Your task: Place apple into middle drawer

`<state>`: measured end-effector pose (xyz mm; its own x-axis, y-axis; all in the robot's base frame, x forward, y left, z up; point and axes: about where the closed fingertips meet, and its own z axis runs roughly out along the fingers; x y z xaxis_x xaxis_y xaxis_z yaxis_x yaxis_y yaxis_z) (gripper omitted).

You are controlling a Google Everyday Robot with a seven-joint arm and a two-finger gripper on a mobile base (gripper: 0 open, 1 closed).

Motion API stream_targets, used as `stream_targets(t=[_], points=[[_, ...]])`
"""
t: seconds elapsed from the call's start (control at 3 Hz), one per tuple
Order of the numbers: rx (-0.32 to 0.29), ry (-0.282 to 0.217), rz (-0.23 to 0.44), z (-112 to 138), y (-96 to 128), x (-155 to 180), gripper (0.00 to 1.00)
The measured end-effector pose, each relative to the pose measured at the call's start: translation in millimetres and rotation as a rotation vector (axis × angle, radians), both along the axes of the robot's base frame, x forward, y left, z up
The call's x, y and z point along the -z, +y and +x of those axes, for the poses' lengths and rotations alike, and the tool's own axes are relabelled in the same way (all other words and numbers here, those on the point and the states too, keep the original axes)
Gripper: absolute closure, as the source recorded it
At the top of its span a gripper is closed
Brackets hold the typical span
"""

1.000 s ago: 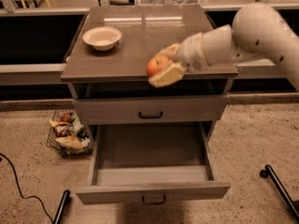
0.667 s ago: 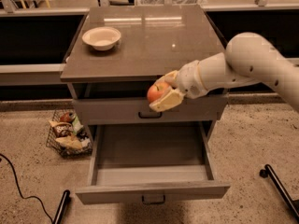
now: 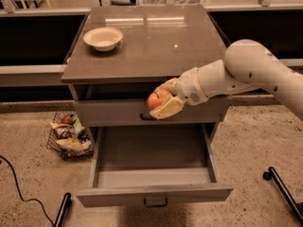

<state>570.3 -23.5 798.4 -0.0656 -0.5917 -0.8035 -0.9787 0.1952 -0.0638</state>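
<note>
Fingers (image 3: 166,109) of the gripper (image 3: 156,102) pinch the apple (image 3: 157,98); the drawer (image 3: 154,194) lies open below them, so lower deep inside before releasing.

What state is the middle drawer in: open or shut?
Shut: only the middle drawer's tray interior shows; the gripper holds the apple above it.

Warm dim light, probably overhead, streaks glare near the far edge of the table (image 3: 156,56), while the gripper (image 3: 162,99) clasping the apple (image 3: 155,100) hangs below its shadowed front edge.
</note>
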Motion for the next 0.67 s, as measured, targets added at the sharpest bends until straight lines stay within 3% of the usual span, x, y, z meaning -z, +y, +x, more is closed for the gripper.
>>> stream_targets(t=[0.33, 0.67], points=[[0.021, 0.060, -0.032, -4, -14, 60, 1.00], [0.062, 0.117, -0.014, -13, -28, 138, 1.00]])
